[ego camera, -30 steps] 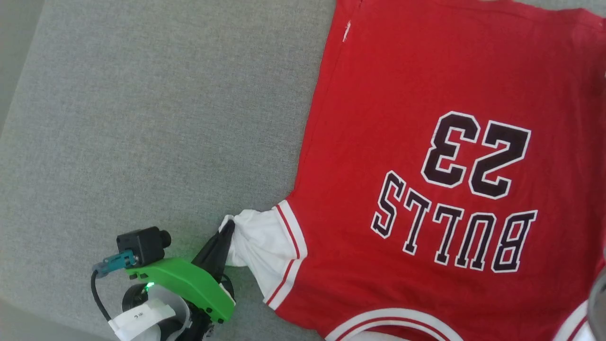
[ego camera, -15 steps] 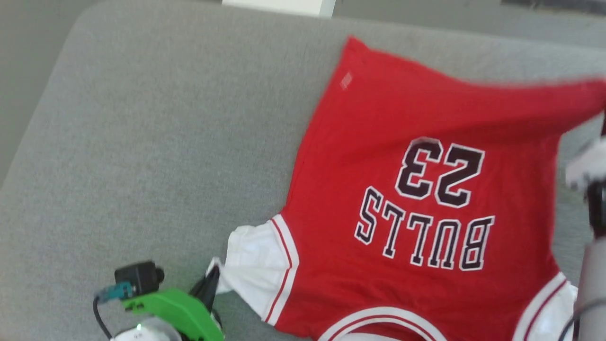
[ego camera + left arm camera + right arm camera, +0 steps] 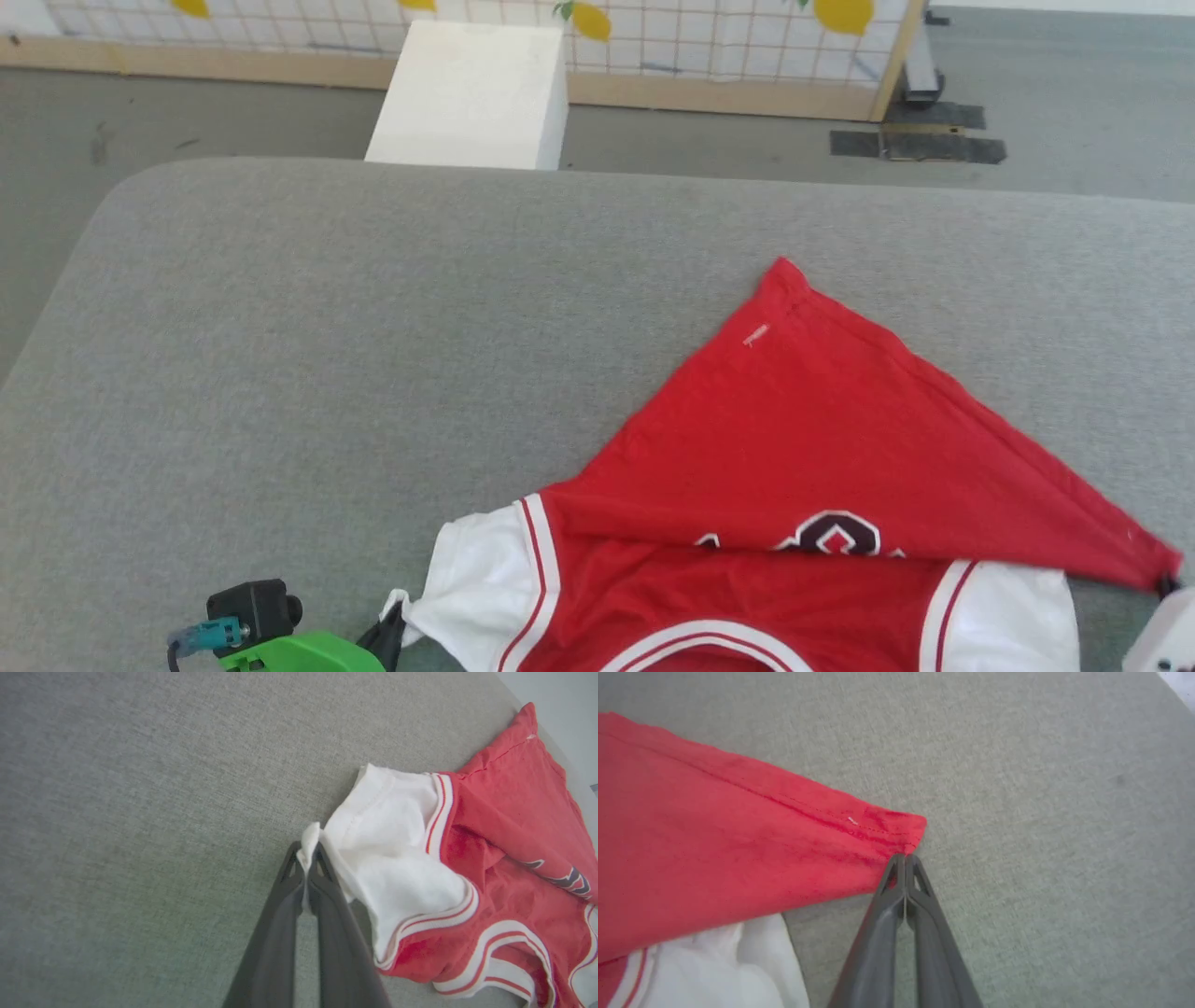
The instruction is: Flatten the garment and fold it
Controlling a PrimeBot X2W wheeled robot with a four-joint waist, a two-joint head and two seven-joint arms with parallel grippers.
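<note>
Fig.: my R gripper [image 3: 905, 858] now drags garment [image 3: 822, 439] hem corner over the print; head cam tilts up.

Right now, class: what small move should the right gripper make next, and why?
Probably lower the right gripper and let go: it grips the jersey by a hem corner folded across past the right sleeve; the left gripper holds the left sleeve.

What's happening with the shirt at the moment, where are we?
Mid-fold. The garment lies on the grey cushion. The left gripper is shut on the edge of its white sleeve, and the right gripper is shut on a red hem corner. The lower part lies folded diagonally toward the collar, covering most of the black print. The fold looks lopsided, not yet squared.
</note>
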